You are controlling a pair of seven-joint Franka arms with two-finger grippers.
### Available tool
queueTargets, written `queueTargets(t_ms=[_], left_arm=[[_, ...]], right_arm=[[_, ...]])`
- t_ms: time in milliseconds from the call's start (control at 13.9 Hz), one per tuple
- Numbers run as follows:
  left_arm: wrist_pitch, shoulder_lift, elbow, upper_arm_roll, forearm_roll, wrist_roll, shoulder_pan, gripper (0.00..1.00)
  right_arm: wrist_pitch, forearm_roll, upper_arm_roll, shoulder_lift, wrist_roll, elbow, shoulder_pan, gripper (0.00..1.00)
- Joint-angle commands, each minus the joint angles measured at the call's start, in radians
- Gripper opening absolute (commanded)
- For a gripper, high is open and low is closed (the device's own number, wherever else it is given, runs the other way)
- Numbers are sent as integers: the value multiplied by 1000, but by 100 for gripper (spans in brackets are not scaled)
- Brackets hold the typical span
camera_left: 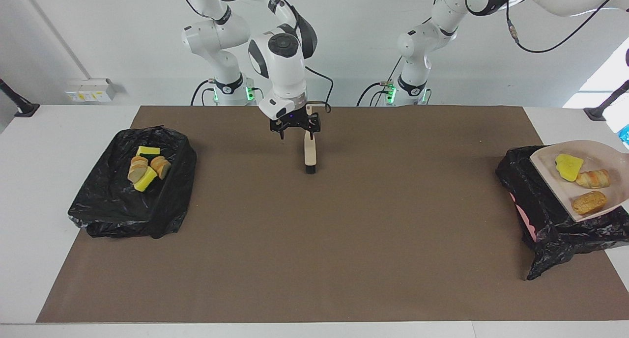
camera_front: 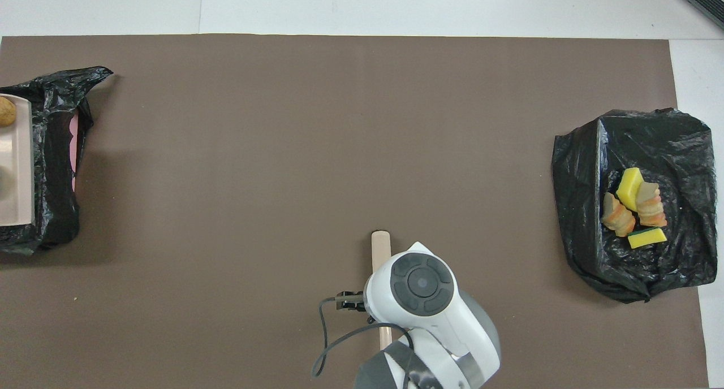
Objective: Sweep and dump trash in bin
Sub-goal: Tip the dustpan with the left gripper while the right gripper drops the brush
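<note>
The beige brush (camera_left: 309,154) lies flat on the brown mat, its handle pointing toward the robots. My right gripper (camera_left: 297,131) hangs open well above the brush, near its bristle end, touching nothing. The beige dustpan (camera_left: 580,181) is up in the air over the black-bagged bin (camera_left: 545,215) at the left arm's end. It carries trash: a yellow sponge (camera_left: 569,166) and two bread pieces (camera_left: 593,179). Its handle runs out of the picture, and my left gripper is out of view with it. In the overhead view only the pan's edge (camera_front: 16,168) shows over the bin (camera_front: 54,151).
A second black bag (camera_left: 113,200) lies at the right arm's end of the mat, with several sponge and bread scraps (camera_left: 146,168) on top, seen from overhead as scraps (camera_front: 633,205). The brown mat (camera_left: 314,254) covers most of the white table.
</note>
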Motion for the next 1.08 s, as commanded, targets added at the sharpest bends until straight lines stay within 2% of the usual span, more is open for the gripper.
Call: queueTargets(t_ms=[0, 287, 430, 646, 789, 861, 1004], left_arm=[[37, -13, -35, 1, 136, -150, -22, 0], [38, -51, -97, -1, 389, -211, -68, 0], [18, -80, -143, 1, 452, -297, -97, 0], [5, -138, -233, 1, 605, -414, -137, 0], [-24, -143, -241, 1, 718, -480, -159, 0], [-38, -145, -241, -1, 766, -504, -165, 0], [-51, -155, -238, -1, 806, -504, -182, 0]], right_arm=[[-22, -33, 14, 16, -34, 72, -66, 100], [-22, -33, 12, 23, -110, 110, -112, 100], [-43, -33, 11, 17, -110, 132, -150, 100], [-139, -35, 11, 16, -133, 199, -222, 100], [-204, -35, 9, 10, -235, 221, -279, 100], [-230, -35, -3, 6, -277, 231, -291, 100], [-308, -53, -92, 5, -344, 274, -262, 100]])
